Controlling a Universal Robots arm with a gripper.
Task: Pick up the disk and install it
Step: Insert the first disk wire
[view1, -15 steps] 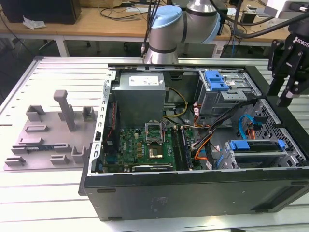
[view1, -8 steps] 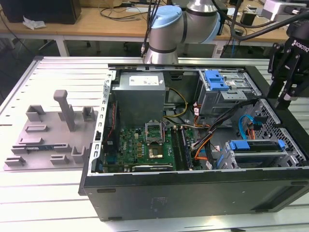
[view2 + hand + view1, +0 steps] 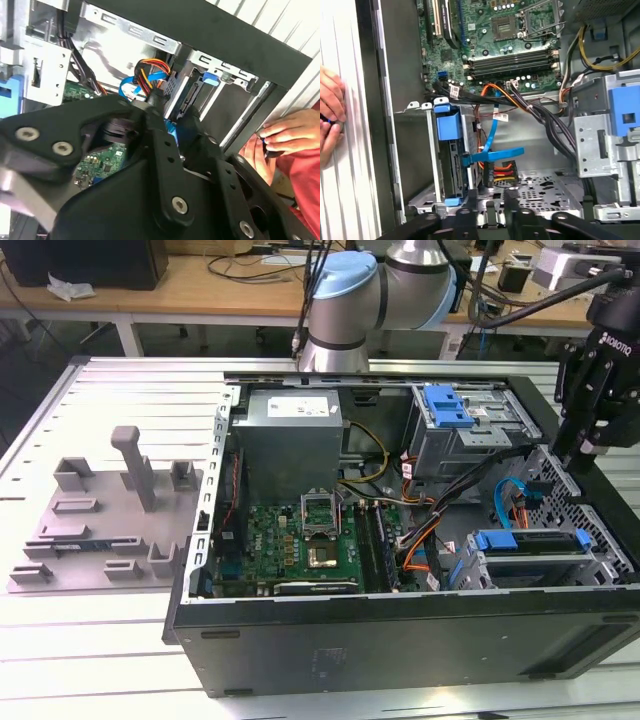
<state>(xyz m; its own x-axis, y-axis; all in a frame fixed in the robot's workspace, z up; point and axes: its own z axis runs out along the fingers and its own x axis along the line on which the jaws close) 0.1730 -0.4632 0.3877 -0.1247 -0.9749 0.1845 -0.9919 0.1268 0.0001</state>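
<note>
The disk (image 3: 535, 543) sits slotted on edge inside the lower drive cage (image 3: 600, 565) at the case's front corner, on the exterior view's right. Its blue carrier frame (image 3: 449, 127) shows at the cage mouth in the first wrist view, and a blue tab (image 3: 210, 79) marks it in the second wrist view. My gripper (image 3: 572, 455) hangs above the case floor beside that cage, apart from the disk. Its black fingers (image 3: 488, 212) stand a little apart with nothing between them, so the gripper (image 3: 500, 205) (image 3: 174, 112) is open.
A blue data cable (image 3: 492, 152) and orange-red power wires (image 3: 502, 172) hang just ahead of the fingers. An upper cage with a blue latch (image 3: 447, 406) stands behind. A person's hand (image 3: 282, 135) (image 3: 329, 120) rests on the table beside the case wall. A grey fixture plate (image 3: 100, 520) lies on the exterior view's left.
</note>
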